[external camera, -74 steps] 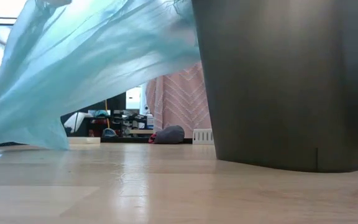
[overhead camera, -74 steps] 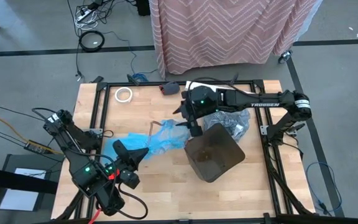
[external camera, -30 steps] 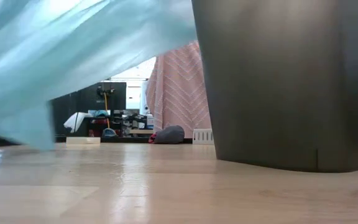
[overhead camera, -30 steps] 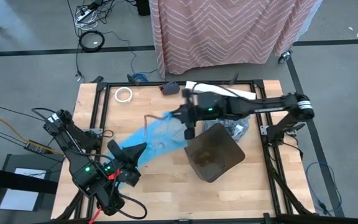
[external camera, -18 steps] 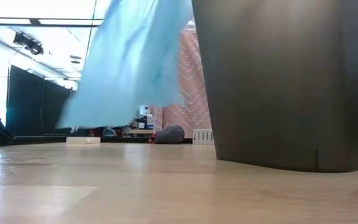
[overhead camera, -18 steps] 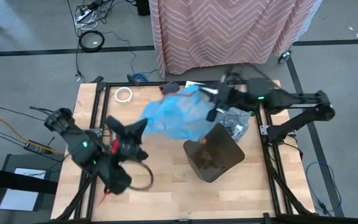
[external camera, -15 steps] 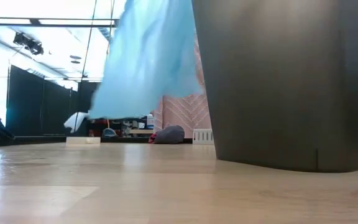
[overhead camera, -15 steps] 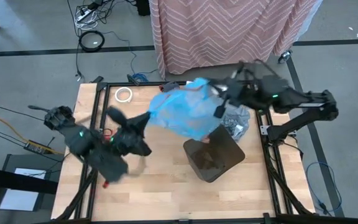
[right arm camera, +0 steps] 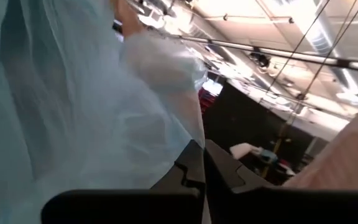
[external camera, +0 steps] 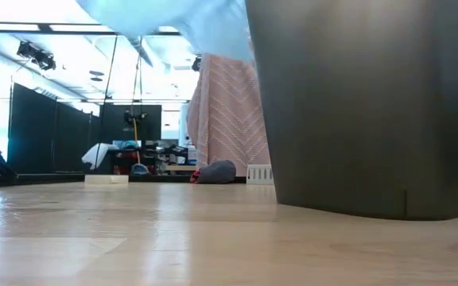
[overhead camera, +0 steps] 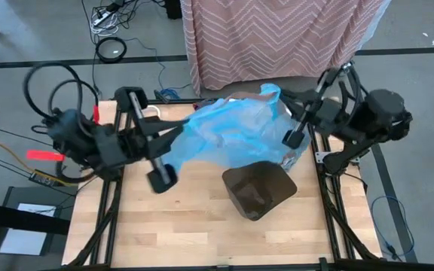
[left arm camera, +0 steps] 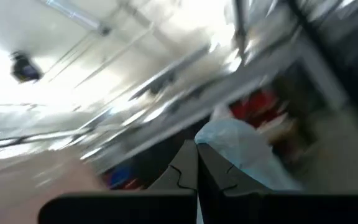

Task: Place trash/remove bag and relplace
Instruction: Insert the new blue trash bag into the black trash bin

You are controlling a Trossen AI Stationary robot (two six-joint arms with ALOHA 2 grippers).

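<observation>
1. The left gripper [overhead camera: 178,135] is raised to the left of the dark bin [overhead camera: 259,190]; its fingers [left arm camera: 185,177] are pressed together on one edge of the blue bag [overhead camera: 232,132]
2. A white tape roll [overhead camera: 151,114] is partly seen on the tabletop [overhead camera: 202,218], behind the left arm and well left of the bin
3. The blue bag is held stretched in the air between the two arms, above and behind the bin, not over its mouth
4. The dark bin stands upright on the tabletop; no liner is seen over its rim, so the old bag is judged to be already out
5. A grey liner [overhead camera: 292,156], crumpled, is glimpsed just behind the bin on its right, mostly hidden under the blue bag; whether trash is inside it cannot be told, and no loose scraps are seen on the tabletop
6. The right gripper [overhead camera: 294,135] is lifted behind the bin to its right; its fingers [right arm camera: 194,168] are shut on the blue bag's other edge
7. What appears left: the blue bag is to be opened, lowered over the bin's mouth and fitted round the rim
</observation>
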